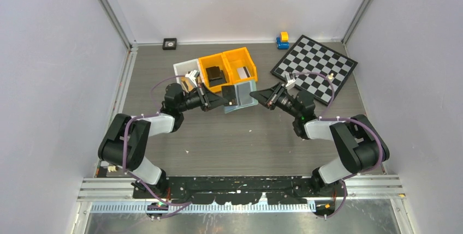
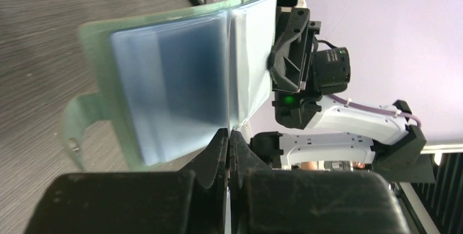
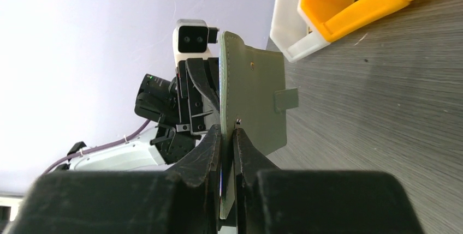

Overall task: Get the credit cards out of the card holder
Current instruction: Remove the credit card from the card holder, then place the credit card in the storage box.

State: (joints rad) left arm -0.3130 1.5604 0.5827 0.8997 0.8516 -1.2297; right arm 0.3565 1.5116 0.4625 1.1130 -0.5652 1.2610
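The pale green card holder (image 1: 244, 95) hangs open above the table's middle, held between both arms. In the left wrist view its glossy light-blue sleeves (image 2: 164, 81) fan out, and my left gripper (image 2: 229, 133) is shut on a thin sheet edge at their fold. Whether that edge is a sleeve or a card I cannot tell. My right gripper (image 3: 228, 130) is shut on the green outer cover (image 3: 251, 97), whose strap tab sticks down toward the table. From above, the left gripper (image 1: 226, 102) and right gripper (image 1: 256, 96) face each other across the holder. A dark card shows in the holder's left half from above, and a white card lies in the right orange bin.
Two orange bins (image 1: 226, 67) and a white bin (image 1: 184, 70) stand just behind the holder. A black-and-white checkerboard (image 1: 315, 67) lies at the back right, with a blue and yellow toy (image 1: 282, 40) beside it. A small black square (image 1: 170, 43) sits at the back wall.
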